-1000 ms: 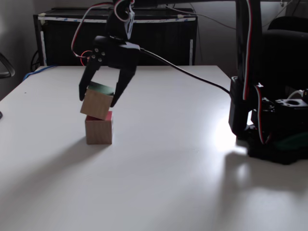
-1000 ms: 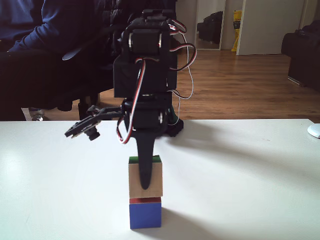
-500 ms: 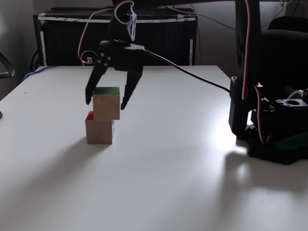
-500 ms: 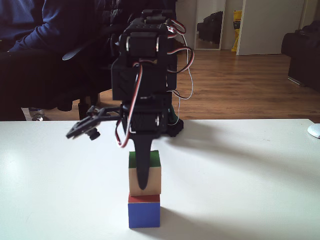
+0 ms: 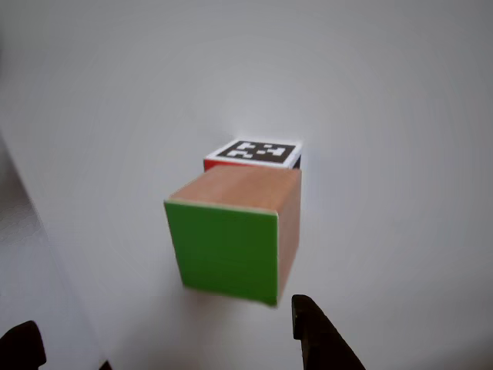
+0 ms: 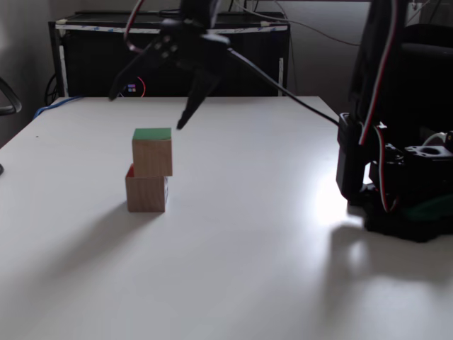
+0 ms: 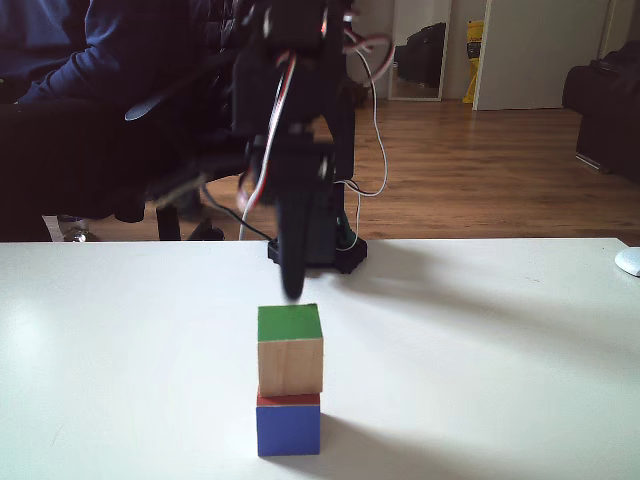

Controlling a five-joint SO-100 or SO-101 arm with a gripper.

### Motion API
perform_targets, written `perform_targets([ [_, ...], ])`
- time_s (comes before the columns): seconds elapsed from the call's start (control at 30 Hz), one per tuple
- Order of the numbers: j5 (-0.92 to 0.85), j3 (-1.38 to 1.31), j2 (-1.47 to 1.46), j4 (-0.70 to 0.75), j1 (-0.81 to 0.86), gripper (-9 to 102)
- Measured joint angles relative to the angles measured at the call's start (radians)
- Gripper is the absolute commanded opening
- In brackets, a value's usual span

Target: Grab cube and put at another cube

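The cube (image 6: 152, 151) rested on another cube (image 6: 146, 194), green face up, slightly offset. The gripper (image 6: 145, 110), which had straddled the cube half a second earlier, had risen clear above it, jaws spread wide and empty.

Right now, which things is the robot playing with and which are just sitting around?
For the job:
wooden cube, green on top, stacked on the lower cube
lower cube, with a black-and-white marker
gripper, open, above the stack

Just around:
white table
person in a chair
black cabinet
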Motion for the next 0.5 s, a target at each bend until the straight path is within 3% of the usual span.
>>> perform_targets([
  [0.37, 0.020, 0.517, 0.744, -0.184, -0.029, 49],
  [0.5, 0.083, 0.730, 0.994, -0.276, -0.061, 39],
])
